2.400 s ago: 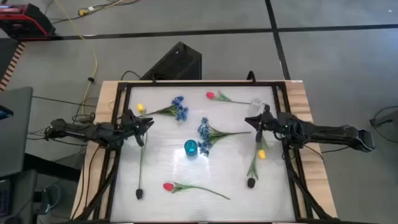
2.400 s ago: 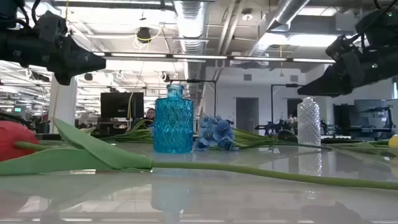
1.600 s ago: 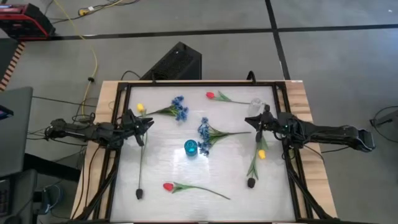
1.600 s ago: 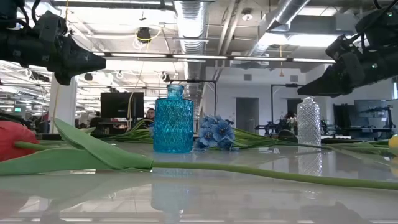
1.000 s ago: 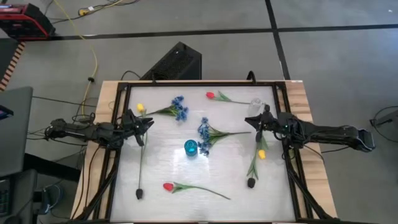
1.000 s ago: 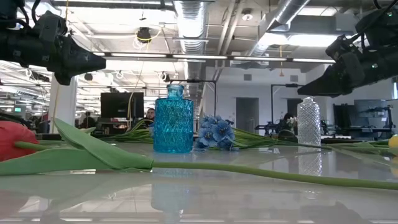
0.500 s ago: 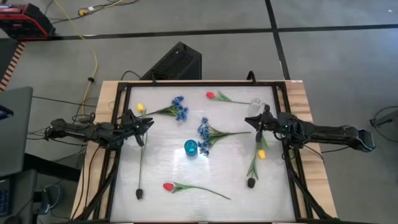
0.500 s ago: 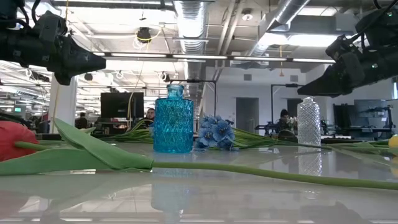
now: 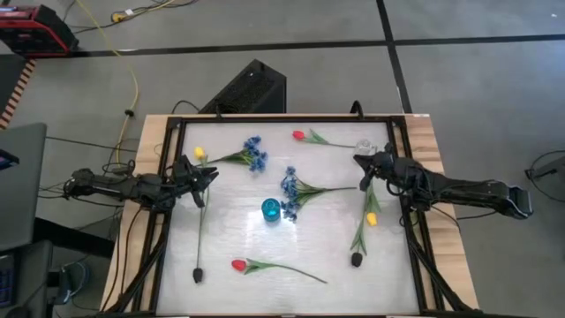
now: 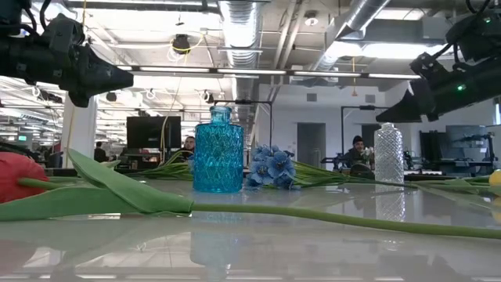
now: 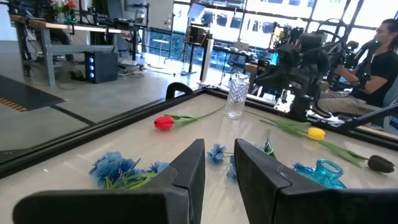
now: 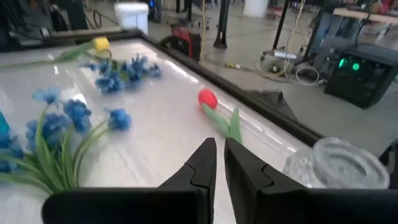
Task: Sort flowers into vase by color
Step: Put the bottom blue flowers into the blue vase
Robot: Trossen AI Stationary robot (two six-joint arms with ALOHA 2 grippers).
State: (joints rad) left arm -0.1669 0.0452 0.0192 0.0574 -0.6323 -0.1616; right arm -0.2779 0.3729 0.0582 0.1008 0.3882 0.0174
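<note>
A blue glass vase [image 9: 270, 208] [image 10: 218, 153] stands near the table's middle, and a clear glass vase [image 9: 363, 147] [image 10: 388, 154] stands at the far right. Blue sprays [image 9: 254, 154] [image 9: 290, 191], red tulips [image 9: 298, 136] [image 9: 238, 264] and yellow tulips [image 9: 199, 153] [image 9: 372, 217] lie flat on the table. My left gripper [image 9: 212, 174] [image 11: 219, 155] hovers at the left side beside the yellow tulip, open by a narrow gap. My right gripper [image 9: 358, 160] [image 12: 220, 150] hovers just near of the clear vase [image 12: 339, 165], slightly open and holding nothing.
A dark frame [image 9: 265, 118] runs along the table's edges. Bare tabletop lies between the blue vase and the near red tulip. Beyond the table, the wrist and low views show an office with desks and a seated person [image 11: 379, 53].
My right gripper has moved a little toward the table's far edge and the clear vase, and has risen slightly. The flowers and vases lie as before.
</note>
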